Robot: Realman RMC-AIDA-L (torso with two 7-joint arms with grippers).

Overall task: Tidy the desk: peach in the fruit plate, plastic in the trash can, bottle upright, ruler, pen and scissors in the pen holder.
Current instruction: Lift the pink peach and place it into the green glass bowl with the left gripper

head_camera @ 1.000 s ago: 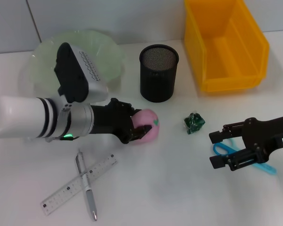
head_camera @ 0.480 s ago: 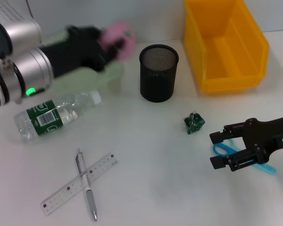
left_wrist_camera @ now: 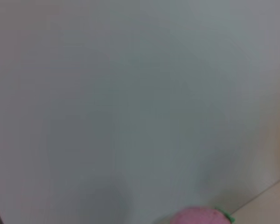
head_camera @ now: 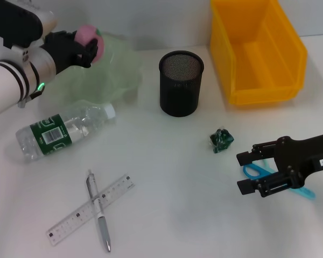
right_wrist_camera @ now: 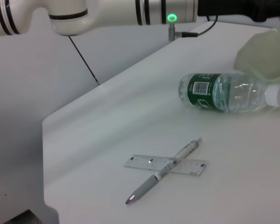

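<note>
Your left gripper (head_camera: pixel 85 47) is raised over the far-left part of the pale green fruit plate (head_camera: pixel 118 70), fingers pinched around the pink peach (head_camera: pixel 89 41); the peach is in the air above the plate, not resting on it. The left wrist view only catches the top of the peach (left_wrist_camera: pixel 199 217) against a blank wall. Your right gripper (head_camera: pixel 246 171) is at the near right of the white desk (head_camera: pixel 177 204), fingers spread apart, nothing between them, with the blue scissors (head_camera: pixel 254 171) lying flat directly under and behind it; you can't tell from the head view whether a finger touches the handle. The clear bottle (head_camera: pixel 64 130) with the green label lies on its side, near edge of the plate, white cap pointing toward the black mesh pen holder (head_camera: pixel 181 83); the right wrist view shows the same bottle (right_wrist_camera: pixel 231 92) flat on the desk. The pen holder stands upright in the middle at the back, just left of the yellow bin (head_camera: pixel 257 51). The crumpled green plastic (head_camera: pixel 222 140) lies on the desk between the pen holder and your right gripper, apart from both. The ruler (head_camera: pixel 75 217) and the pen (head_camera: pixel 98 211) lie crossed at the near left, pen on top, which the right wrist view confirms for pen (right_wrist_camera: pixel 164 171) and ruler (right_wrist_camera: pixel 191 166).
</note>
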